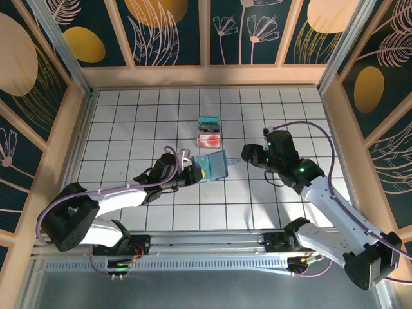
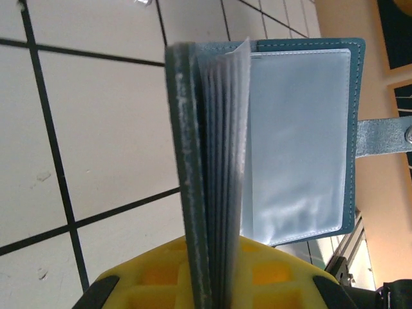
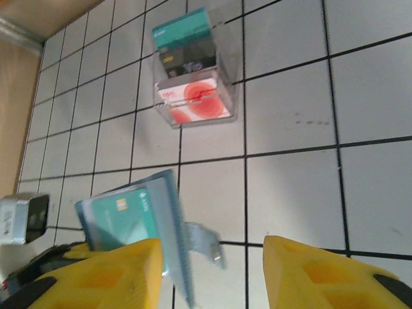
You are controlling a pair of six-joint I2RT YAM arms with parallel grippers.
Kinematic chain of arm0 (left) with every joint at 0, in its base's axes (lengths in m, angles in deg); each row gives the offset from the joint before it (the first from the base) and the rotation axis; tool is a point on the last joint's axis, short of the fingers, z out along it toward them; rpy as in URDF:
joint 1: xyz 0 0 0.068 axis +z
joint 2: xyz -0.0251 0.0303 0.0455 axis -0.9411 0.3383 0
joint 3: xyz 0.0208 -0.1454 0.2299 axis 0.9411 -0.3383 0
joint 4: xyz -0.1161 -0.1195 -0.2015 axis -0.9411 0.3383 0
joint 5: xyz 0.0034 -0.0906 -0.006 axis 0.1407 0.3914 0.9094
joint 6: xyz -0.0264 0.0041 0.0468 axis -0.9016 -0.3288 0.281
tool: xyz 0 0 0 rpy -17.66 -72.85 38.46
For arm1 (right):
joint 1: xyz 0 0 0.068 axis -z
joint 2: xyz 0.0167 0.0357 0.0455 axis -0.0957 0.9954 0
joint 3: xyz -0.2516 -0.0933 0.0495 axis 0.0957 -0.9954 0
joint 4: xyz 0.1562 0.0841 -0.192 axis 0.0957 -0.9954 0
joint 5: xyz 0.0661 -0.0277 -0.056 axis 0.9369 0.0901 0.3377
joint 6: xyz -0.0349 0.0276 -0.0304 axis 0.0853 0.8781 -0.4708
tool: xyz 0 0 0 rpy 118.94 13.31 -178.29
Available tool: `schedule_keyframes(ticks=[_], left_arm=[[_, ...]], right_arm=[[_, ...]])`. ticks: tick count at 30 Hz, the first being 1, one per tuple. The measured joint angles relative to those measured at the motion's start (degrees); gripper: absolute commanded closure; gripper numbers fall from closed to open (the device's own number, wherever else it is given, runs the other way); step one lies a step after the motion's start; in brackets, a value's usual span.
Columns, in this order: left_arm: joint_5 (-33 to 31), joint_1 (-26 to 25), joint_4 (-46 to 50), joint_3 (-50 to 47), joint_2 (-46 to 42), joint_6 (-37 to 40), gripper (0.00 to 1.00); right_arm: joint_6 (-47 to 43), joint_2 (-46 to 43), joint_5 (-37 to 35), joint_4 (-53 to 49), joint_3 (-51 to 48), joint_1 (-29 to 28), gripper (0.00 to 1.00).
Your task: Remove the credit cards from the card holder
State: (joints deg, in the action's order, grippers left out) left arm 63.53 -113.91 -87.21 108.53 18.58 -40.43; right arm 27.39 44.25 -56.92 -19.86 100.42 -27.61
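Credit cards (image 3: pixel 193 103) lie in clear tray (image 3: pixel 199 121); left claw (image 2: pixel 206 283) clamps card holder (image 2: pixel 296 129), teal card (image 3: pixel 122 222) seemingly inside; right claw (image 3: pixel 209 270) open, empty.

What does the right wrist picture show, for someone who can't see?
An open card holder with a teal card in its sleeve is at lower left, beside the spread yellow fingers of the right gripper. On the white tiled table beyond, a clear tray holds teal, black and red-and-white cards.
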Motion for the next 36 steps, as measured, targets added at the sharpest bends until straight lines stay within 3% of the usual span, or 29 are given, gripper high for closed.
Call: schedule_keyframes(ticks=[10, 22, 26, 31, 36], left_arm=[[3.34, -0.37, -6.14, 0.39, 10.23, -4.15, 0.95], [6.10, -0.37, -9.29, 1.40, 13.55, -5.46, 0.75], [4.13, -0.37, -5.92, 2.40, 13.38, -4.42, 0.62], [-0.02, -0.37, 0.33, 3.54, 12.07, -2.49, 0.53], [-5.40, -0.37, 7.19, 3.87, 9.88, -0.96, 0.55]], right_arm=[[0.17, 14.14, 1.46, 5.57, 1.90, -8.72, 0.78], [0.07, 29.03, 5.38, 11.56, 1.84, -8.90, 0.86], [0.09, 32.52, 5.84, 13.18, 1.11, -8.66, 0.89], [0.11, 36.11, 6.27, 14.51, -0.59, -7.72, 0.90], [0.13, 37.59, 6.51, 15.61, -1.55, -7.30, 0.90]])
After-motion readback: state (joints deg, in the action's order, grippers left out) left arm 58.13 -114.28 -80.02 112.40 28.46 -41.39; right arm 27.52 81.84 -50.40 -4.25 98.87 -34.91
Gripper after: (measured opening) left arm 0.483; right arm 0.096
